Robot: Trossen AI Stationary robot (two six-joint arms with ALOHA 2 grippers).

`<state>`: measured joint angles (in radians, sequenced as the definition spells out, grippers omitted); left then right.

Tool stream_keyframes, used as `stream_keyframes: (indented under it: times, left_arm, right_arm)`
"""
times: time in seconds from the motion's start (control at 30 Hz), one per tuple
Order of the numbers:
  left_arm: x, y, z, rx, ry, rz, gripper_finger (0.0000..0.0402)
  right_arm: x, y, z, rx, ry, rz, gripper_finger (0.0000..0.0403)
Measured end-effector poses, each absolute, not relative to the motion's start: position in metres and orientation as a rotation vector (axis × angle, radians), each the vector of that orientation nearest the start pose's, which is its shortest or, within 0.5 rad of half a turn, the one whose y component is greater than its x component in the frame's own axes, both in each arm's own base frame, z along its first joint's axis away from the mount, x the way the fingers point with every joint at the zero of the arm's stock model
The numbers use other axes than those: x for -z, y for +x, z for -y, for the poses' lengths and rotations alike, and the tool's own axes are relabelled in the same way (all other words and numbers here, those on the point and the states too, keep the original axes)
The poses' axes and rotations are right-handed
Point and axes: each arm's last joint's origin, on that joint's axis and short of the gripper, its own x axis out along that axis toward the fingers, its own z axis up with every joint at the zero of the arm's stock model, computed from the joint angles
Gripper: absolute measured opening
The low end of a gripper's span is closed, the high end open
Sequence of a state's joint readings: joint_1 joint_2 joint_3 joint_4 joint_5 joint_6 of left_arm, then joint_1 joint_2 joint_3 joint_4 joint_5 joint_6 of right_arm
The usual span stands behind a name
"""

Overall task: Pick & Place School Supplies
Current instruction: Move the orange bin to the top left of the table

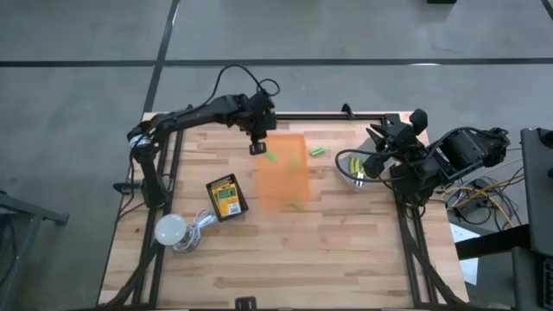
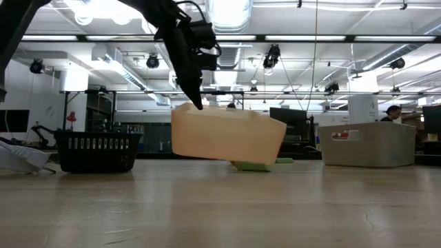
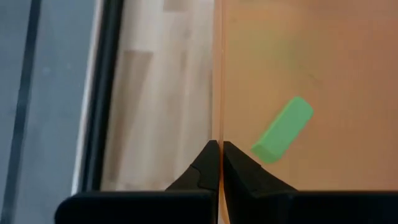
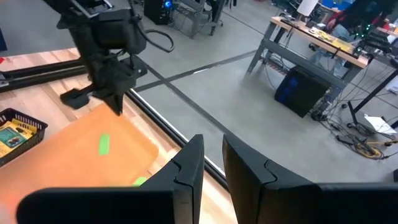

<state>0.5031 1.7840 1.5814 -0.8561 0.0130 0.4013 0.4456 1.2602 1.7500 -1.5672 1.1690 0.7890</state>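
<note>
A: Left gripper (image 1: 257, 147) is sitting at upper centre of the high view, its fingers pinched shut on the rim of the orange tray (image 1: 283, 173). The wrist view is showing both fingers (image 3: 200, 174) clamped together on the thin tray wall.

B: Is the tray lying flat?

A: No. In the low view it is tilting, one end raised under the gripper, the other end lower but also off the worktop (image 1: 346, 250).

B: Where is the nearest task item lying?

A: One green block (image 3: 283, 129) is lying inside the tray, just beside the pinched wall, its long axis running diagonally away from the fingers. A second green block (image 1: 317, 151) is resting on the worktop right of the tray; another green piece is showing near the tray's lower edge.

B: Other containers?

A: A small dark basket (image 1: 226, 198) at centre left is holding a yellow-and-green crayon box. A grey plastic bin at right is holding yellow-handled tools.

B: And the right gripper (image 4: 211, 165)?

A: It is waiting at the right edge, over the bin, fingers narrow with nothing between them. The left arm is nearer to the tray's block.
</note>
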Motion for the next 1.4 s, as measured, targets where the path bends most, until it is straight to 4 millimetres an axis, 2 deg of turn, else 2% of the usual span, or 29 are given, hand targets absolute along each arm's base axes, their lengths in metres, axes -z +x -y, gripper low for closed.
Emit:
stream_keyframes:
  times: [0.3, 0.5, 0.87, 1.4]
  left_arm:
    - [-0.286, 0.3, -0.224, -0.326, 0.052, -1.121, 0.0008]
    - [-0.284, 0.279, -0.242, -0.319, -0.002, -1.168, 0.0005]
    - [-0.264, 0.253, -0.255, -0.251, -0.008, -1.264, 0.0007]
    - [-0.213, 0.248, -0.255, -0.291, 0.011, -1.244, 0.0017]
  right_arm:
    - [-0.453, 0.16, -0.047, 0.866, -0.074, -0.441, 0.0057]
    - [-0.453, 0.16, -0.047, 0.864, -0.085, -0.446, 0.0057]
    - [-0.453, 0.16, -0.047, 0.861, -0.1, -0.453, 0.0057]
    - [-0.453, 0.16, -0.047, 0.862, -0.097, -0.451, 0.0057]
